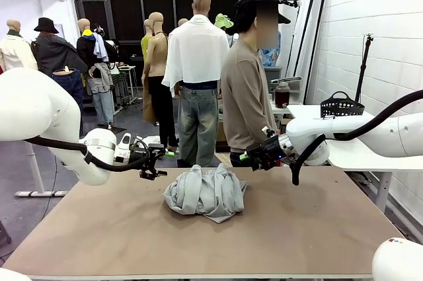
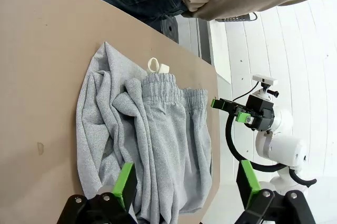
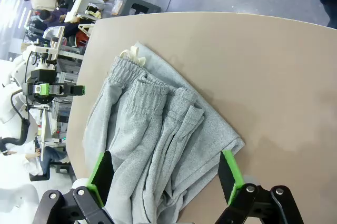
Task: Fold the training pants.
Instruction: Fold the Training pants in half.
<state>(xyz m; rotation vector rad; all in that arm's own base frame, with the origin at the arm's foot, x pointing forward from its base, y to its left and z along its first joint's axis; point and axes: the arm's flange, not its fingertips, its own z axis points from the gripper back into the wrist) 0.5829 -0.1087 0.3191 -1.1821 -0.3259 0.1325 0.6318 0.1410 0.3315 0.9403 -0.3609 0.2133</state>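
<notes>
**Grey pants bunched mid-table, both grippers spread and empty on either side**

The training pants (image 1: 205, 192) lie in a loose, rumpled heap on the brown table (image 1: 198, 241), a little toward the far edge from the table's middle. The heap is roughly as wide as it is deep, so no clear long axis shows in the front view. In the left wrist view the gathered elastic waistband (image 2: 176, 95) sits at the end of the pants nearest the table's far edge, with the pale drawstring (image 2: 157, 67) poking out just beyond it, and the legs are folded back in thick creases toward the near side.

The left gripper (image 1: 153, 162) hangs above the table just left of the pants, apart from the cloth, its green-padded fingers (image 2: 125, 184) spread wide with nothing between them. The right gripper (image 1: 254, 159) hovers near the far edge, just right of the pants, also spread and empty, its fingers (image 3: 230, 175) framing the heap from above.

Bare tabletop surrounds the pants on all sides, widest toward the near edge and the right. A person (image 1: 248, 96) stands at the far edge, behind the pants and close to the right gripper.
</notes>
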